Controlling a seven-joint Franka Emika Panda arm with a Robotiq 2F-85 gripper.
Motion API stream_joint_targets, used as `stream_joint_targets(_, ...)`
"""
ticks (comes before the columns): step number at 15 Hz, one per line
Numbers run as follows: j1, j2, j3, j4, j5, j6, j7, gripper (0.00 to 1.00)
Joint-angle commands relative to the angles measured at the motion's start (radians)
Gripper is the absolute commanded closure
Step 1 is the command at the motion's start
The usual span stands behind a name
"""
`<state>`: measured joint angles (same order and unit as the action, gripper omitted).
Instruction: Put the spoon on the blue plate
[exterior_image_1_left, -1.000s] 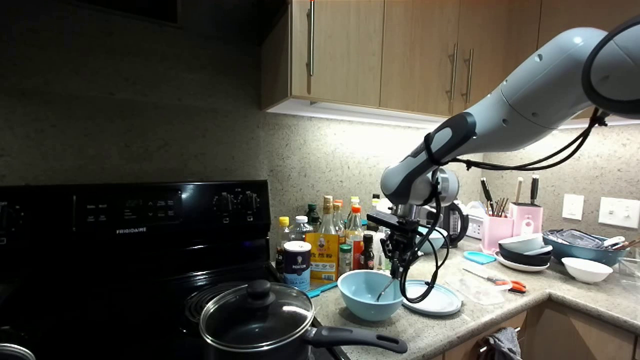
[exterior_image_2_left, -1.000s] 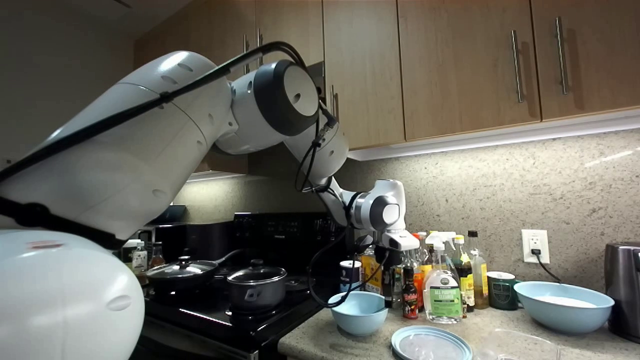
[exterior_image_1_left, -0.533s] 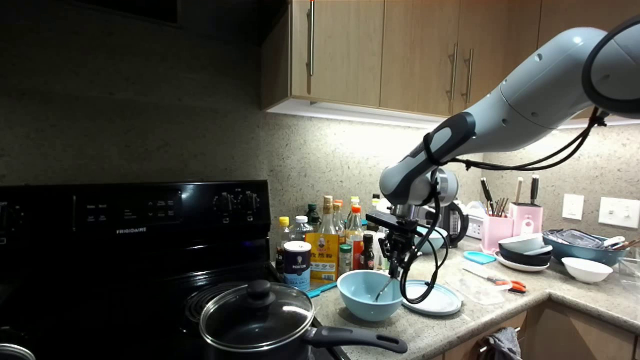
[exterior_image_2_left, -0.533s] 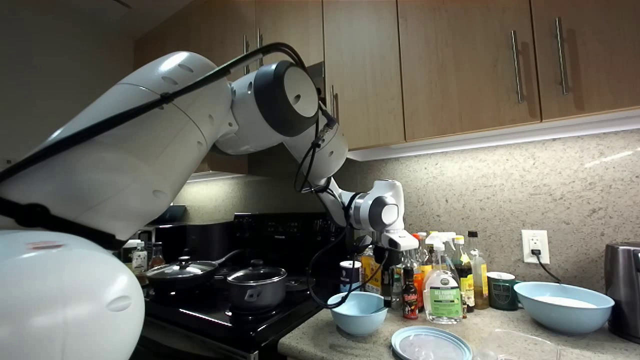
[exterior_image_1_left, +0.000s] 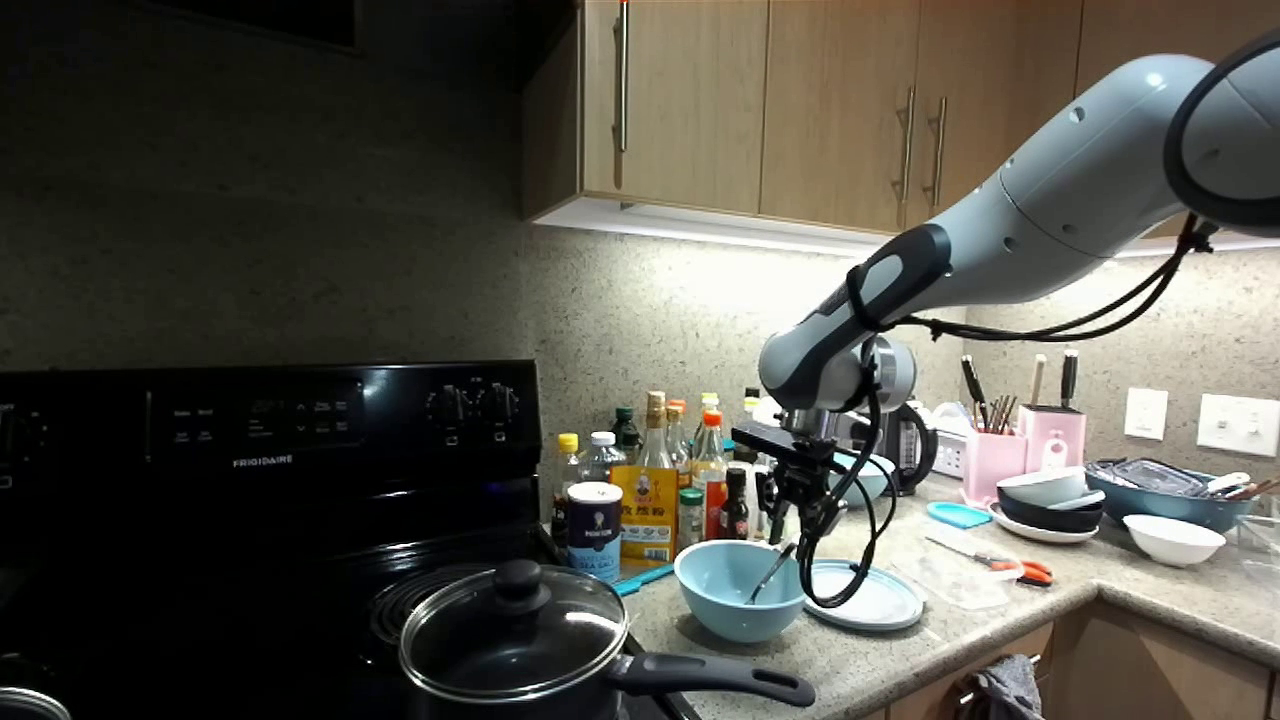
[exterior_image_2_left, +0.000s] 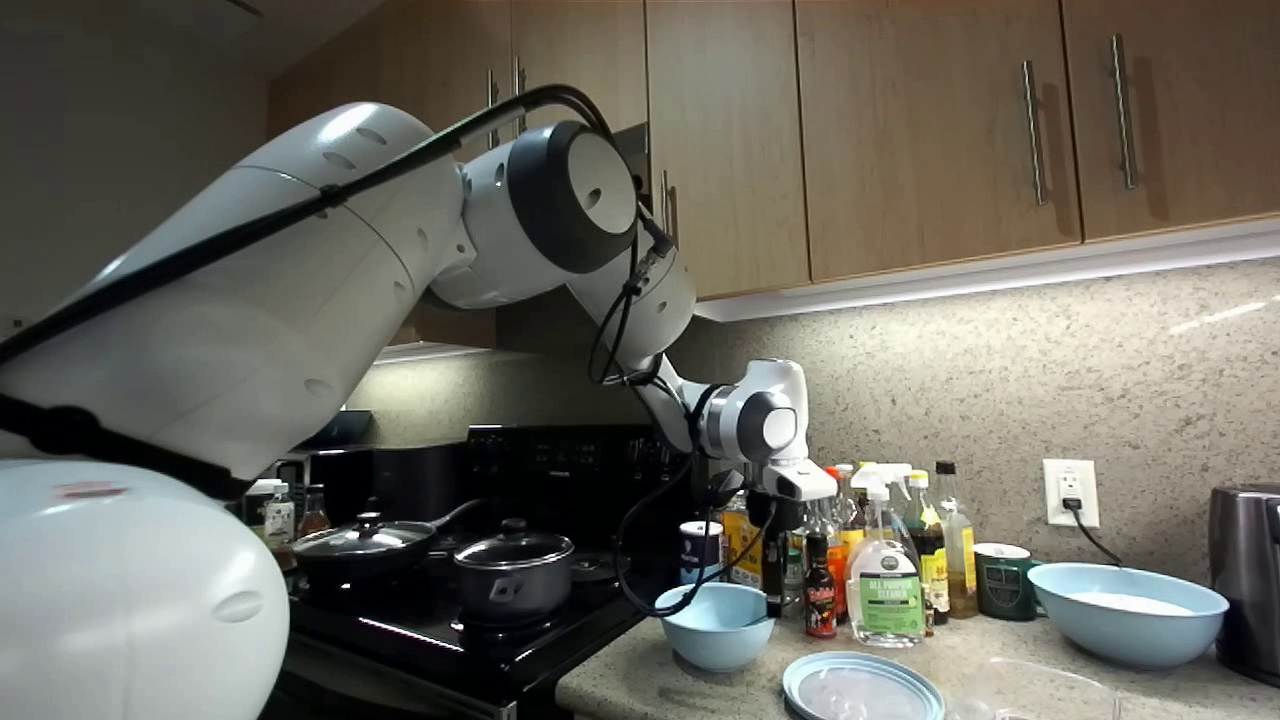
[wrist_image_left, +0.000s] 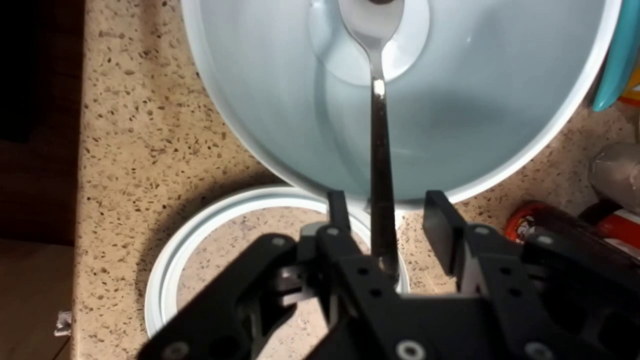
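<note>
The metal spoon (exterior_image_1_left: 768, 577) leans in the deep light-blue bowl (exterior_image_1_left: 735, 618), its handle over the rim. In the wrist view, the spoon (wrist_image_left: 381, 135) has its head on the bottom of the bowl (wrist_image_left: 270, 100). My gripper (wrist_image_left: 386, 215) is open, with one finger on each side of the handle. There are gaps on both sides, wider on the right. In an exterior view the gripper (exterior_image_2_left: 775, 585) is at the bowl's rim. The pale blue plate (exterior_image_1_left: 885, 605) lies flat beside the bowl; its rim (wrist_image_left: 162, 270) is partly hidden by the gripper in the wrist view.
Bottles and a spray bottle (exterior_image_2_left: 886, 585) stand behind the bowl. A lidded pot (exterior_image_1_left: 515, 640) with its handle toward the counter is on the stove. A clear plastic lid (exterior_image_1_left: 955, 580) and orange-handled scissors (exterior_image_1_left: 1030, 572) lie beyond the plate. The counter edge (wrist_image_left: 80, 200) is near.
The gripper's fingers have opened around the spoon handle; before, they looked closed at it. The arm has shifted only slightly. The spoon stays leaning in the bowl.
</note>
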<state>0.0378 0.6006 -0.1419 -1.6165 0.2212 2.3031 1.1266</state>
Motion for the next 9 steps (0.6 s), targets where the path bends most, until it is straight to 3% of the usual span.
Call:
stream_joint_targets(1,-0.014,0.001,0.009,0.002,-0.007,0.013,0.013,0.25)
stream_joint_targets(4,-0.016,0.006,-0.001,0.009,-0.012,0.009,0.025,0.06)
stream_joint_targets(6,-0.024,0.011,-0.001,0.016,-0.008,0.004,0.025,0.00)
stream_joint_targets(7,-0.027,0.012,-0.001,0.018,-0.007,0.003,0.022,0.11)
stream_joint_targets(8,-0.029,0.013,0.000,0.019,-0.006,0.005,0.019,0.32)
stream_joint_targets(9,-0.032,0.013,0.002,0.021,-0.003,0.004,0.017,0.32)
